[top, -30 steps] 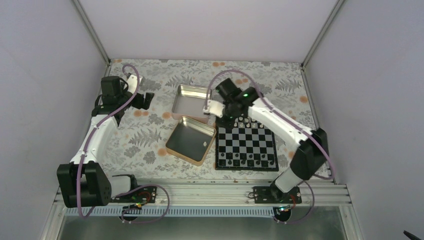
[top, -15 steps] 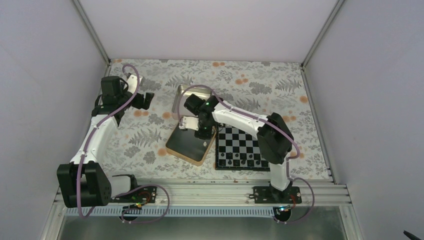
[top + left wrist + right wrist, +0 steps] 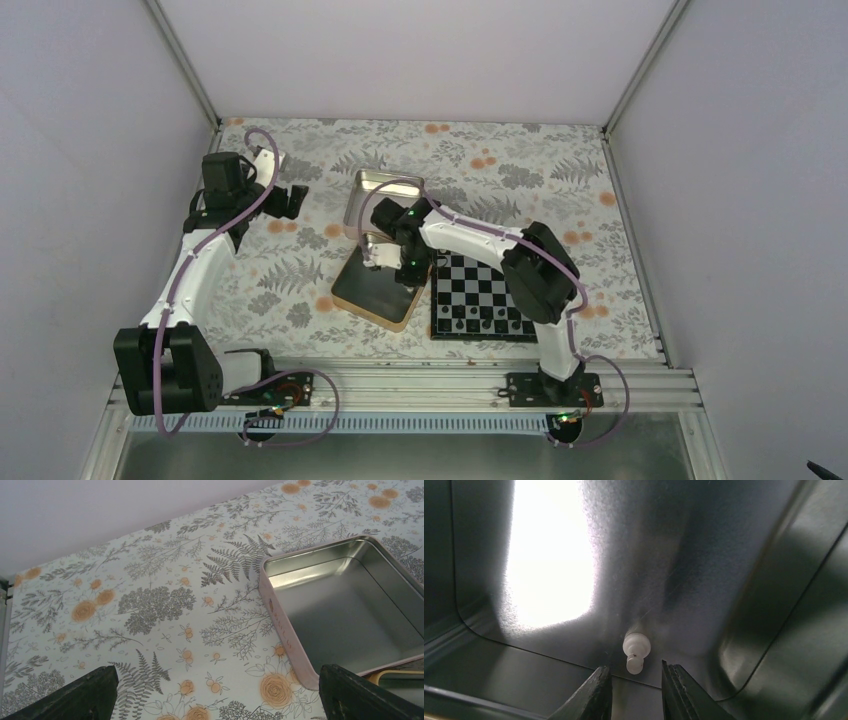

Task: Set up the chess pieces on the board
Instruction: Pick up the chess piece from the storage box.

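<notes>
The right gripper's (image 3: 634,679) jaws stood narrowly parted and gripped nothing. Just ahead of their tips lay a tiny cream-white chess piece (image 3: 636,651), on its side on the dull floor of a shallow gold-rimmed metal tin (image 3: 724,580). Whether its nearer end touched either finger could not be made out. A hard glare washed out much of the tin's floor, and its walls were dark and blurred.

From above, the right gripper (image 3: 386,258) reached down into that tin (image 3: 362,300), which sat near the middle of the floral-patterned counter (image 3: 290,285), and it hid the piece only partly. Just right of the tin, toward the near edge, lay the small black-and-silver chequered chessboard (image 3: 490,297). The right arm covered its far edge. Tiny dark pieces (image 3: 472,326) stood along its near row, too small to tell apart.

The left gripper (image 3: 291,200) hung near the far left corner, and its jaws (image 3: 215,700) were spread wide and empty, with only the finger ends showing at the wrist picture's lower corners. Beyond them sat a shallow pink-sided metal tin (image 3: 287,640), cut off at the right, touching the gold-rimmed one.
</notes>
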